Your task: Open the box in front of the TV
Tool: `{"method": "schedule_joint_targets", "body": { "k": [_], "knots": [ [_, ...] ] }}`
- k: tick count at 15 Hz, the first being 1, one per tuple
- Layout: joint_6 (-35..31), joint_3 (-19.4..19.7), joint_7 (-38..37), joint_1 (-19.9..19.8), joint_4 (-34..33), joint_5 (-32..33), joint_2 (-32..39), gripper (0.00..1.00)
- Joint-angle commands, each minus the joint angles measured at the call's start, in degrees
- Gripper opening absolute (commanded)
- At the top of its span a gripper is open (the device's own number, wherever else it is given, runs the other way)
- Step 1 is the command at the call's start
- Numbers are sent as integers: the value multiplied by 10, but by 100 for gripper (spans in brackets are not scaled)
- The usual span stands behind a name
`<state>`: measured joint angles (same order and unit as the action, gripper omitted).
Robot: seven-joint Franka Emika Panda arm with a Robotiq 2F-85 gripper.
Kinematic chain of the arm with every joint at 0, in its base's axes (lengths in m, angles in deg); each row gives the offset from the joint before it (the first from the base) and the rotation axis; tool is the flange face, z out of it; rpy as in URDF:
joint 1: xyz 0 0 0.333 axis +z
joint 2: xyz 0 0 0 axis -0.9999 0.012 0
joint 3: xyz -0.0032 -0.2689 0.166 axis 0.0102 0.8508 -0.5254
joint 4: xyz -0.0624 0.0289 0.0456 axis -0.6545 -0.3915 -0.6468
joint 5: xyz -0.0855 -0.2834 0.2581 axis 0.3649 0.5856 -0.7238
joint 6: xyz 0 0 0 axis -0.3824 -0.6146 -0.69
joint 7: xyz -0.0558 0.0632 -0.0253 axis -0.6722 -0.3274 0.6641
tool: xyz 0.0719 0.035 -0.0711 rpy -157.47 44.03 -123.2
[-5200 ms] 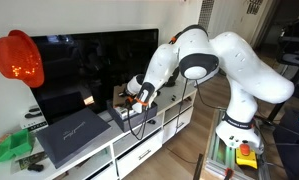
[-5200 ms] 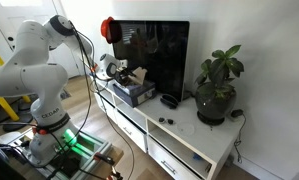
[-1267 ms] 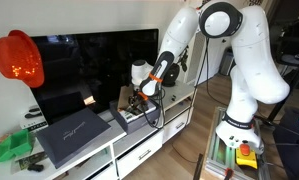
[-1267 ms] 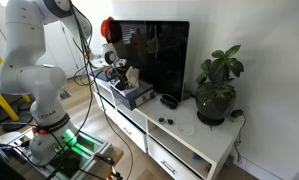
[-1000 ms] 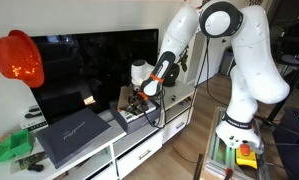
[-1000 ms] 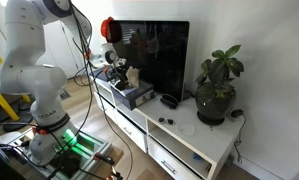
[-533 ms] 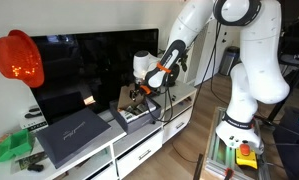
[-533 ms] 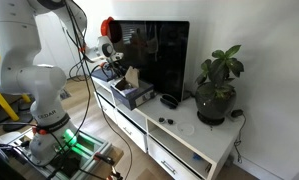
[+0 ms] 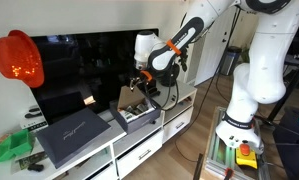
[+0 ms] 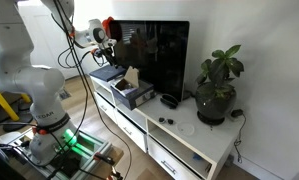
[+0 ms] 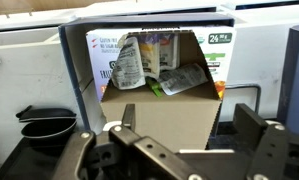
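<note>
The box [image 9: 141, 116] stands on the white sideboard in front of the TV [image 9: 99, 62], which also fills the back of an exterior view [image 10: 154, 55]. Its hinged lid [image 9: 126, 97] is raised and shows a tan inside [image 10: 130, 77]. In the wrist view the lid [image 11: 159, 105] stands upright, with printed packets [image 11: 154, 62] lying in the box behind it. My gripper [image 9: 140, 87] hangs open above the box, apart from it, and holds nothing. Its two black fingers [image 11: 257, 125] frame the lid from above.
A larger flat dark grey box [image 9: 73, 135] lies beside the small one. A red object [image 9: 17, 57] hangs by the TV's edge, with green items [image 9: 14, 147] under it. A potted plant [image 10: 218, 85] stands at the sideboard's other end. A black round thing [image 11: 44, 125] sits near the box.
The arm has lifted the open gripper up and away from the box. The lid stays raised where it was.
</note>
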<state>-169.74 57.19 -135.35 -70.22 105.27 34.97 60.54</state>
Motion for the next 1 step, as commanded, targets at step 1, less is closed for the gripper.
{"method": "schedule_joint_targets", "body": {
  "k": [1],
  "knots": [
    [4,-49,0,-48,0,2,-4,100]
  ]
}}
